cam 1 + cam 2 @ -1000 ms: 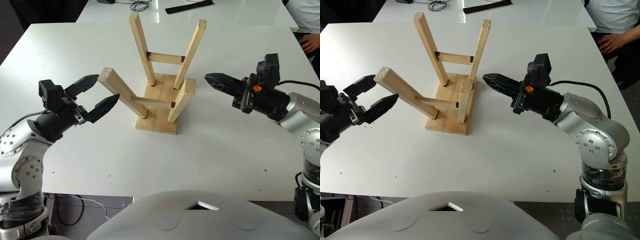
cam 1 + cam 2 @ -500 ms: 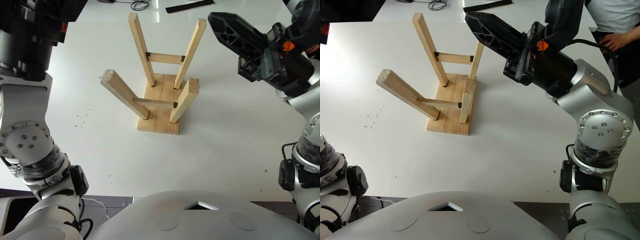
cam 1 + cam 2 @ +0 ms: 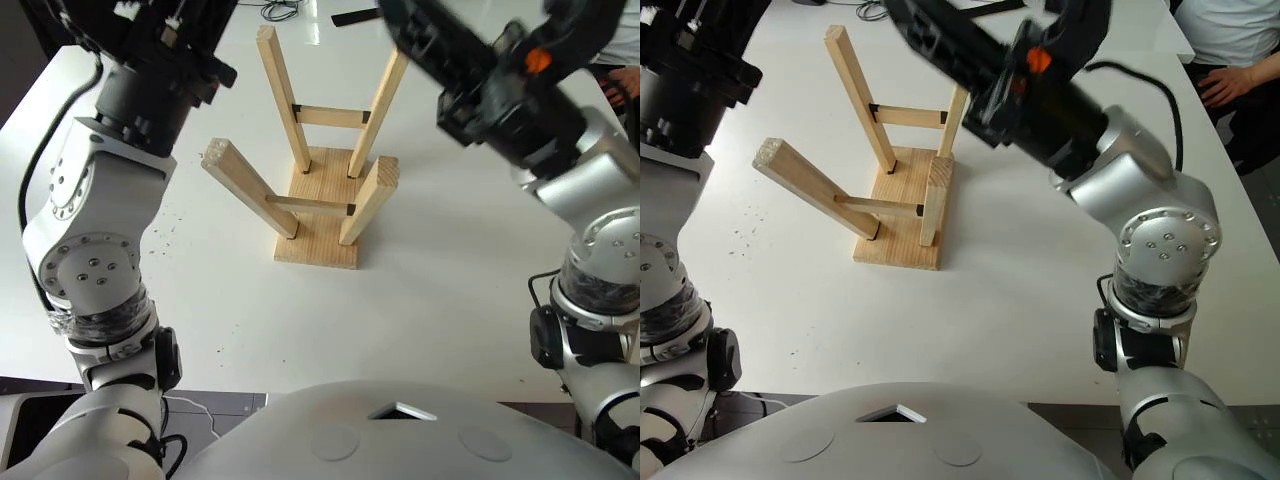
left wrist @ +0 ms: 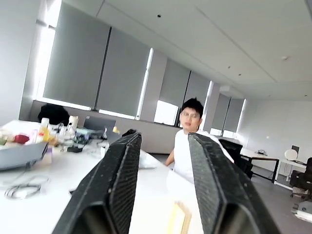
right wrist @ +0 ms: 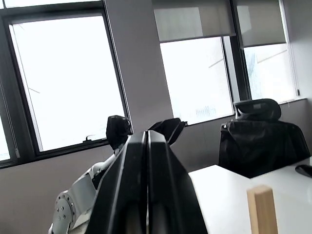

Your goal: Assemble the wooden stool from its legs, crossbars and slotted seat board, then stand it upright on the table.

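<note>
Worktop [image 3: 430,290] bears the stool [image 3: 320,190] inverted; both arms have lifted clear, left pincer [image 4: 163,139] spread empty, right pincer [image 5: 147,134] closed empty.

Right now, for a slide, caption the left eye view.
Wooden stool sits upside down, seat board flat on the white table, legs pointing up.

Bright, even overhead light fell on the white table [image 3: 450,300]. The stool [image 3: 322,205] cast only a faint, soft shadow just beside its base. Glare sheened the tabletop beyond the stool. Windows [image 5: 63,83] blazed white behind the right gripper [image 5: 147,139], leaving it in silhouette.
</note>
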